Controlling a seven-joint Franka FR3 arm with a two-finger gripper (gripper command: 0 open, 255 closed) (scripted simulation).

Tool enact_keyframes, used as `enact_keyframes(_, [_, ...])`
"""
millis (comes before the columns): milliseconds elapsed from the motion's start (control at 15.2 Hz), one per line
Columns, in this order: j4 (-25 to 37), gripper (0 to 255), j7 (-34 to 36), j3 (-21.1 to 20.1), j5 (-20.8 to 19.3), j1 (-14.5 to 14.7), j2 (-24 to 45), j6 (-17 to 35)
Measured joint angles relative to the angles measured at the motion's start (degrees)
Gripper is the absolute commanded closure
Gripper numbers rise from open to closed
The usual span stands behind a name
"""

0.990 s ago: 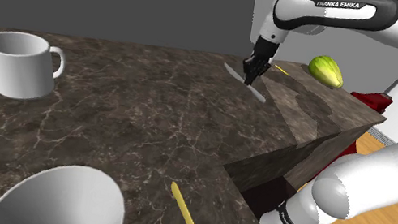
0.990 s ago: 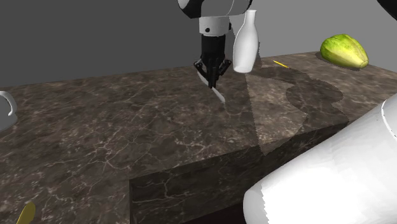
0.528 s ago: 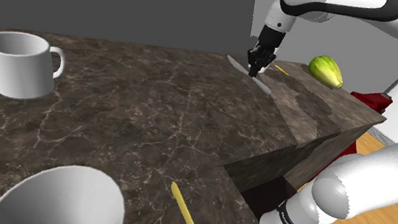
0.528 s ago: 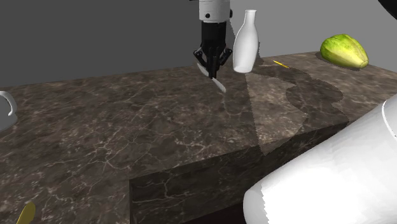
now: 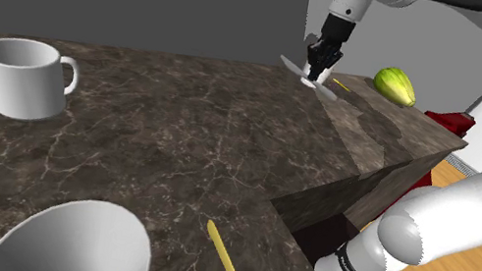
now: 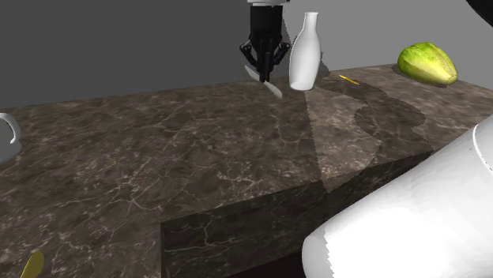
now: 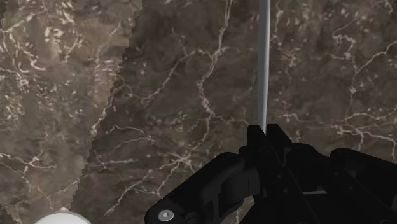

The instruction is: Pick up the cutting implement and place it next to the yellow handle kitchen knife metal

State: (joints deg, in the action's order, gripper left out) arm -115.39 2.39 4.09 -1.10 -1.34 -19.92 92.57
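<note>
The gripper [image 5: 317,68] is clamped shut on a thin grey knife [image 5: 327,90], holding it above the marble counter [image 5: 179,140] near its back edge; the blade slants down from the fingers; a white bottle [image 6: 304,52] stands just beside it; a green fruit [image 5: 394,84] sits by the far corner; a wide stretch of bare counter separates the knife from the mug [image 5: 24,77].
</note>
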Motion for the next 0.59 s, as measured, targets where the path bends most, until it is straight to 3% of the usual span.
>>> enact_keyframes(330, [3.99,255,-0.03,-0.03,0.05,0.03,0.6,-3.4])
enact_keyframes(594, [-0.84,255,2.7,-1.98,0.67,0.89,-5.08,-4.27])
